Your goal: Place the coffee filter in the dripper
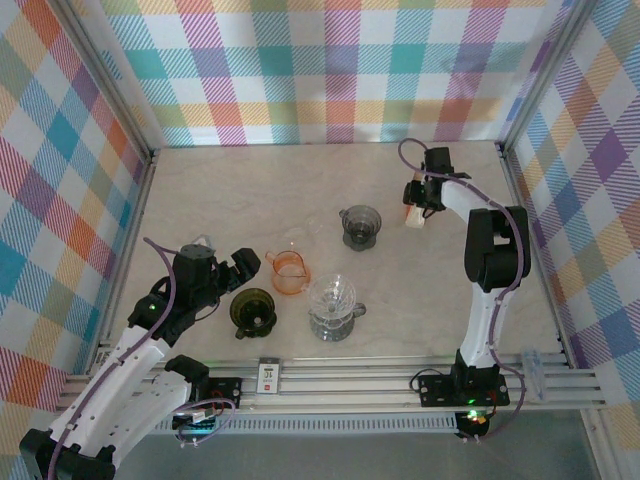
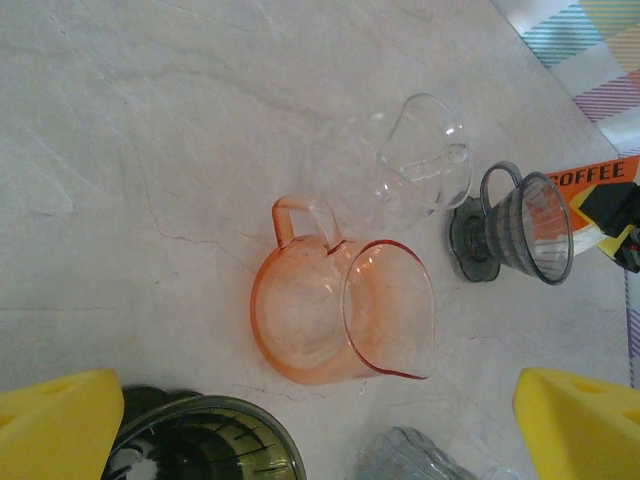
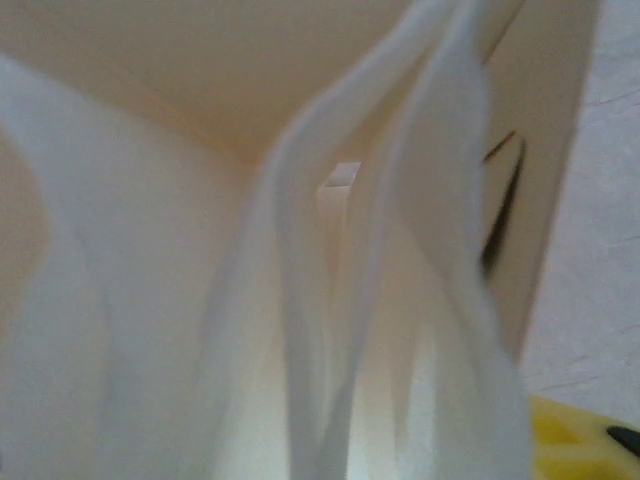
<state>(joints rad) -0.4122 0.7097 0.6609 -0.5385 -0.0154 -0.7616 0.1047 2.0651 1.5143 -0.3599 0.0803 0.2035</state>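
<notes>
Left gripper [image 1: 225, 258], lower left, is wide open and empty. Right gripper [image 1: 416, 207], upper right, sits among blurry filters [image 3: 400, 300]; I cannot tell its grip.

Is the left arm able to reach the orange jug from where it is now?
Probably yes. The left gripper is open and faces the orange jug, which sits just ahead with bare table between them. The green dripper sits close to the gripper and might get bumped.

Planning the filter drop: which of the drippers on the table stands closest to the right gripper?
The smoky grey dripper, just left of the right gripper; the green dripper and the clear dripper stand farther forward.
</notes>
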